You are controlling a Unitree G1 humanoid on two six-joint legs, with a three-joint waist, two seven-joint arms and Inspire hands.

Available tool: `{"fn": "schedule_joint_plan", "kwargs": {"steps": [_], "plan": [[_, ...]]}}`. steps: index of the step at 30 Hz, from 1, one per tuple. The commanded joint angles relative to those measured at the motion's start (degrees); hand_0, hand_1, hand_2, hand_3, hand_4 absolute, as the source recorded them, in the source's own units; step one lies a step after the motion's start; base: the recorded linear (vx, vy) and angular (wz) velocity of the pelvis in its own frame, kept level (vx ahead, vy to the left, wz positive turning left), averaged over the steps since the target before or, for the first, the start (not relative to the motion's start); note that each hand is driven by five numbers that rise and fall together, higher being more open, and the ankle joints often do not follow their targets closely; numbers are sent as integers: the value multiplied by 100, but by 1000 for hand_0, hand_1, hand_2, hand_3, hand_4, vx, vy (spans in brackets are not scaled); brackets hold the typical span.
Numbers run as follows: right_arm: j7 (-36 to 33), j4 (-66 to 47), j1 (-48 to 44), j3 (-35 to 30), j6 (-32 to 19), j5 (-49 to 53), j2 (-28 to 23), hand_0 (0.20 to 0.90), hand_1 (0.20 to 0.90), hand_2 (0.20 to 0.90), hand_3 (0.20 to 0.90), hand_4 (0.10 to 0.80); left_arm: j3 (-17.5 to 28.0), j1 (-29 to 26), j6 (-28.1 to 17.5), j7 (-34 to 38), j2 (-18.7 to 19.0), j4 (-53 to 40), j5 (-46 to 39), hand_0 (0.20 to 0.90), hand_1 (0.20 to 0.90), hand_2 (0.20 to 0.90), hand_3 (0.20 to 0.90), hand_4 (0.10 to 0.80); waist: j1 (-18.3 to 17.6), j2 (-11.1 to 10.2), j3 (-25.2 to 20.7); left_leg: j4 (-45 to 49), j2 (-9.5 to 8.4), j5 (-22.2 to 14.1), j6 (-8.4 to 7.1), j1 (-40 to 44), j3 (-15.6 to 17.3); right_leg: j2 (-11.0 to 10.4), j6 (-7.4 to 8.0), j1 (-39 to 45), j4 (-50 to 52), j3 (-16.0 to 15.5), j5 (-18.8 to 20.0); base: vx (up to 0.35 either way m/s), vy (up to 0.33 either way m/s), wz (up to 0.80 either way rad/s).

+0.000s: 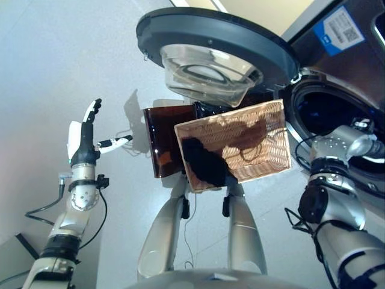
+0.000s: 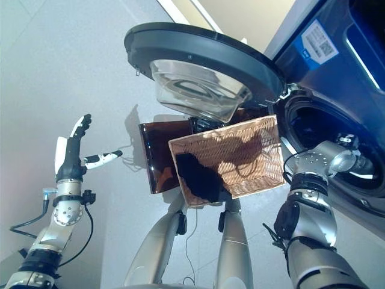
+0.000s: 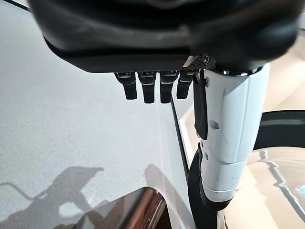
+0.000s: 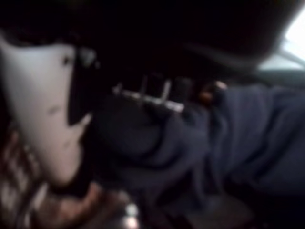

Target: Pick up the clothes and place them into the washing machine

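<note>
Dark clothes (image 1: 206, 162) in wicker basket (image 1: 264, 150), beside washing machine (image 1: 337, 108)

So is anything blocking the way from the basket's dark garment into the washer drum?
Nothing visible: the door is swung open. The dark garment lies in the wicker basket beside the drum opening, which the right arm is reaching into.

Bright light from above throws hard shadows on pale floor (image 1: 54, 72) & basket (image 1: 264, 150); inside washer drum (image 4: 267, 138) dim, blurry.

Right hand (image 4: 52, 109) hidden inside washing machine (image 1: 337, 102) drum.
</note>
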Motion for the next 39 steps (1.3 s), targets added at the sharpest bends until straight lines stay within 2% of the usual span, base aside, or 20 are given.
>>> {"fn": "schedule_joint_plan", "kwargs": {"steps": [1,6,9,15,18,28,31,34,39], "plan": [[444,-153,444,478,-135,-658,-583,900,900,900,900,800,384,351,-304,206,166,-328,-210,900,900,900,900,800,-21,-136,-731,156,-204,-568,-324,-74,-53,58,2,-78,-328,-95,72,0,0,0],[778,79,765,1100,588,-1607,-773,900,900,900,900,800,477,327,-394,178,132,-306,-181,900,900,900,900,800,-35,-187,-707,176,-179,-615,-325,-11,-28,77,-4,-6,-329,-98,51,0,0,0],[1037,163,937,1297,739,-1863,-761,900,900,900,900,800,483,303,-469,134,95,-279,-182,900,900,900,900,800,-66,-220,-722,207,-185,-588,-325,-34,-14,67,-13,-19,-315,-111,76,0,0,0],[1179,110,1341,1816,1148,-3019,-699,900,900,900,900,800,526,281,-538,35,28,-202,-170,900,900,900,900,800,-90,-270,-743,270,-188,-607,-328,14,-7,73,-20,46,-275,-116,63,0,-6,1],[1052,142,1476,2055,1377,-3769,-689,900,900,900,900,800,516,275,-543,3,-11,-153,-90,900,900,900,900,800,-98,-291,-743,281,-188,-622,-337,109,-6,79,-18,151,-287,-120,52,-2,-3,1],[782,103,1917,2639,1676,-5130,-231,900,900,900,900,800,119,184,-499,79,-222,307,198,900,900,900,900,800,-147,-367,-835,317,-183,-664,-317,461,-54,93,-20,540,-244,-170,-14,2,-7,1],[464,-185,2174,3093,2034,-6534,-346,900,900,900,900,800,11,188,-497,137,-270,432,363,900,900,900,900,800,-177,-374,-826,324,-186,-692,-305,640,-94,97,-16,745,-237,-187,-55,15,-13,4],[318,11,2123,2995,2013,-6408,-300,900,900,900,900,800,-155,139,-491,258,-264,491,491,900,900,900,900,800,-171,-356,-829,356,-215,-694,-289,689,-146,75,-16,824,-232,-208,-59,0,-17,12],[204,-203,2135,3206,2253,-7238,-459,900,900,900,900,800,-118,256,-534,303,-187,267,557,900,900,900,900,800,-135,-311,-829,341,-235,-672,-275,680,-153,80,-17,810,-254,-205,-61,-17,1,1]]}}
